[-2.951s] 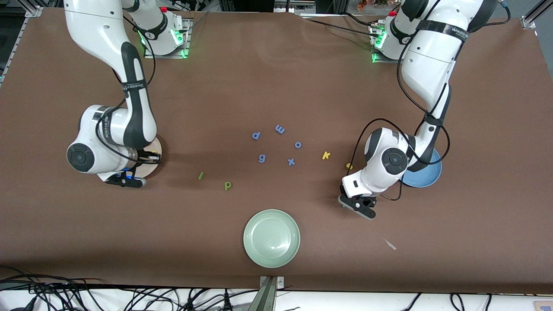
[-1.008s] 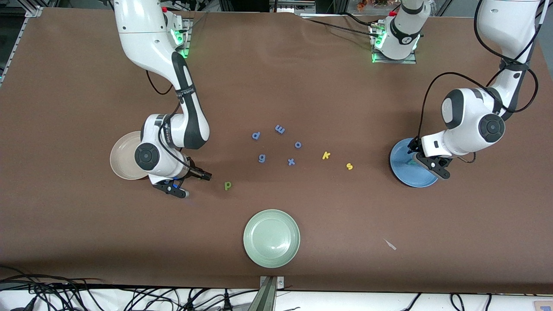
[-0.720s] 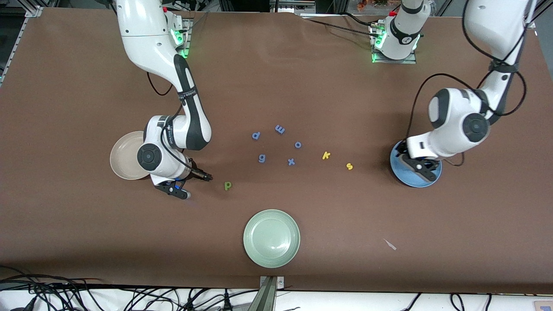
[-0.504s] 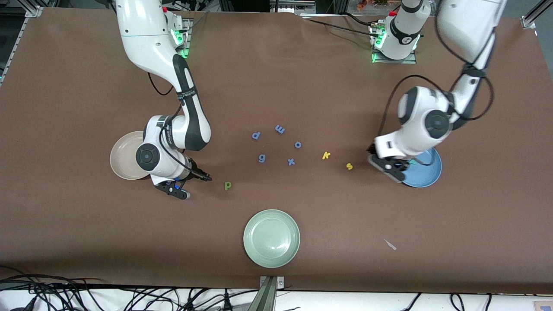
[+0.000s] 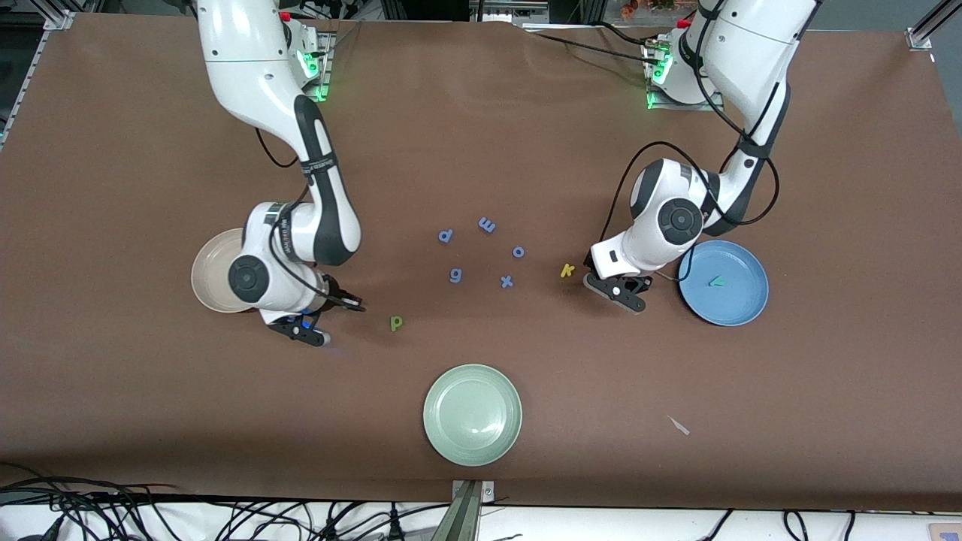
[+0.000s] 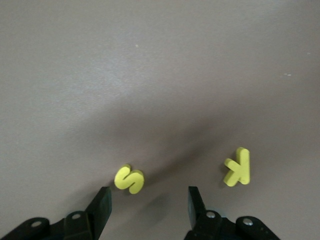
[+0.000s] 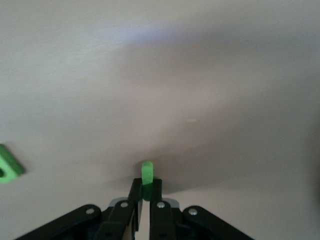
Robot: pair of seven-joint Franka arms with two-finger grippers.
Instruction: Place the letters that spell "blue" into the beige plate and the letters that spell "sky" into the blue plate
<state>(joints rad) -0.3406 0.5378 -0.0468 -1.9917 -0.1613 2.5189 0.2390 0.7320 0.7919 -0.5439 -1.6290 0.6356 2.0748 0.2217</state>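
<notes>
Pale green plate (image 5: 472, 415) nearest front camera, mid bench (image 5: 113, 391).

Green b (image 5: 396, 323) flat on bench, reads as p.

Right claw (image 7: 146, 196) low beside beige plate (image 5: 209, 276), fingers pinched tight on green l (image 7: 147, 174); green b near it, toward left arm's end.

Left claw (image 6: 148, 202) low over bench, fingers apart, holding nothing; yellow s (image 6: 129, 179) just ahead of fingertips, yellow k (image 5: 567, 270) beside.

Blue plate (image 5: 740, 304) at left arm's end, teal y (image 5: 718, 283) in it.

Periwinkle letters (image 5: 481, 252) farther, mid bench.
</notes>
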